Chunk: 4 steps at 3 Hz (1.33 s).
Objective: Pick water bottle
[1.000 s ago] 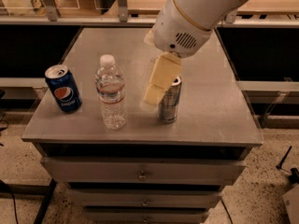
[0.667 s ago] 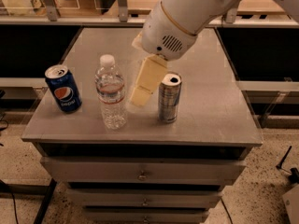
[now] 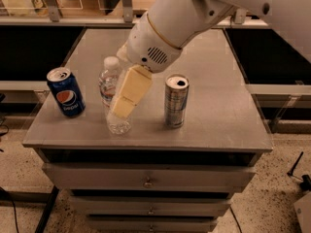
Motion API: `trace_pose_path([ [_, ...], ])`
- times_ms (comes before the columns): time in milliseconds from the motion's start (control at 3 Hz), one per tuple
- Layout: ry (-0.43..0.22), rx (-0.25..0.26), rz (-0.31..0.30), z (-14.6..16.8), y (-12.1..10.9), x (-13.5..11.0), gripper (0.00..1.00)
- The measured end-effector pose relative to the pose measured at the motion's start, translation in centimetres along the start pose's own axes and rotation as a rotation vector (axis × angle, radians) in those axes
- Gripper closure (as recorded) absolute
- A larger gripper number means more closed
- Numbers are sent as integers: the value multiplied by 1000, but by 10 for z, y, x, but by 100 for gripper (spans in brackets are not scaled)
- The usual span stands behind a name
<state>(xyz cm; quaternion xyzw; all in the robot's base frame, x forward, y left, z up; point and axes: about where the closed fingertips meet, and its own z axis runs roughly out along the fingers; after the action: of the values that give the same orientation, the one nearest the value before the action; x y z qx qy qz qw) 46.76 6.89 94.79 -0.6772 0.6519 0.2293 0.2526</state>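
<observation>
The water bottle [image 3: 108,85] is clear ribbed plastic with a white cap and a white-and-red label. It stands upright near the front left of the grey cabinet top [image 3: 218,106]. My gripper [image 3: 124,106] hangs from the large white arm, angled down to the left. It overlaps the right side of the bottle, from just under the cap to near the base. The bottle's right half is hidden behind the gripper. The bottle's base rests on the top.
A blue Pepsi can [image 3: 65,92] stands to the left of the bottle, near the left edge. A slim silver can [image 3: 176,101] stands to its right, open-topped. Drawers [image 3: 148,181] are below the front edge. Dark shelving lies behind and to the sides.
My gripper has swung left, from over the silver can, across the gap, to right against the water bottle. The bottle and both cans have not moved.
</observation>
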Motion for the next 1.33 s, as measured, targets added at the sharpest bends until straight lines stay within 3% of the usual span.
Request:
trace_pose_path([
  [333, -42, -7, -28, 15, 3, -9, 0],
  [667, -67, -7, -41, 26, 3, -15, 18],
  [1333, -65, -23, -44, 39, 5, -16, 64],
])
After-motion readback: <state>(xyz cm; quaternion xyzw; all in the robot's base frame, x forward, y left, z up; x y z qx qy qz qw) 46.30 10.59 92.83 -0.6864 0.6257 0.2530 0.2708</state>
